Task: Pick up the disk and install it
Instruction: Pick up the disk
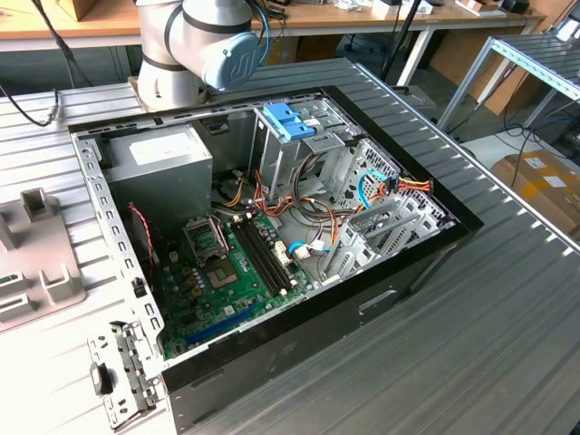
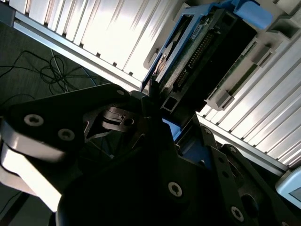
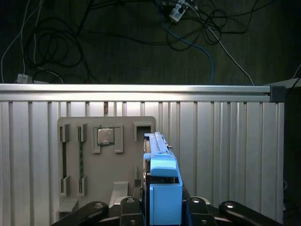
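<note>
The disk (image 3: pixel 162 186) stands on edge between the gripper's (image 3: pixel 162 209) dark linkages in the first wrist view, its light-blue rails and blue end tab toward the camera. In the second wrist view the disk (image 2: pixel 211 52) shows its green board, connector pins and blue tab, sticking out past the gripper (image 2: pixel 160 110) over the ribbed table. The gripper looks shut on the disk. The open computer case (image 1: pixel 381 304) lies on the table in the exterior view, with a metal drive cage (image 1: pixel 362 168) at its far side.
A grey fixture plate (image 3: pixel 106 162) with slots and a small chip lies under the disk; the same fixture plate (image 1: pixel 36 263) sits at the exterior view's left. The arm's base (image 1: pixel 195 45) stands behind the case. A blue latch piece (image 1: pixel 288 120) tops the tall cage. Cables cross the floor (image 3: pixel 141 42).
</note>
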Controlling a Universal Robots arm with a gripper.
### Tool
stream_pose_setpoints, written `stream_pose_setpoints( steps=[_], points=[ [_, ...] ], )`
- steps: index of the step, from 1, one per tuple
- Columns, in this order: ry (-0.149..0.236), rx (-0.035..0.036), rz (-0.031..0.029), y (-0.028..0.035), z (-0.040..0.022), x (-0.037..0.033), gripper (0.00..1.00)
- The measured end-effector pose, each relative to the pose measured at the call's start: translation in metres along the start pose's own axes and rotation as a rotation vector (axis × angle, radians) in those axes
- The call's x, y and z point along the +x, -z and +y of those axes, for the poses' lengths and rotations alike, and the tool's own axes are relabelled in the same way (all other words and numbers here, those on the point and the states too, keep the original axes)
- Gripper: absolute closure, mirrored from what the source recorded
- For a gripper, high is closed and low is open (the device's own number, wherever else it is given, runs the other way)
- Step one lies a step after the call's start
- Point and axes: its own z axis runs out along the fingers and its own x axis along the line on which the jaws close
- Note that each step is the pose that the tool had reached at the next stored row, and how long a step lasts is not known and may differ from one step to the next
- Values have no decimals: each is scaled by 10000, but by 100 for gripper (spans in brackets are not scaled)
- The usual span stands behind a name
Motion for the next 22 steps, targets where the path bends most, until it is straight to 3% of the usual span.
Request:
stream_pose_setpoints(
  steps=[15,22],
  points=[
    [0,-1,-4,147,-1,-9,63],
    [0,-1,-5,255,-3,-15,63]
  ],
)
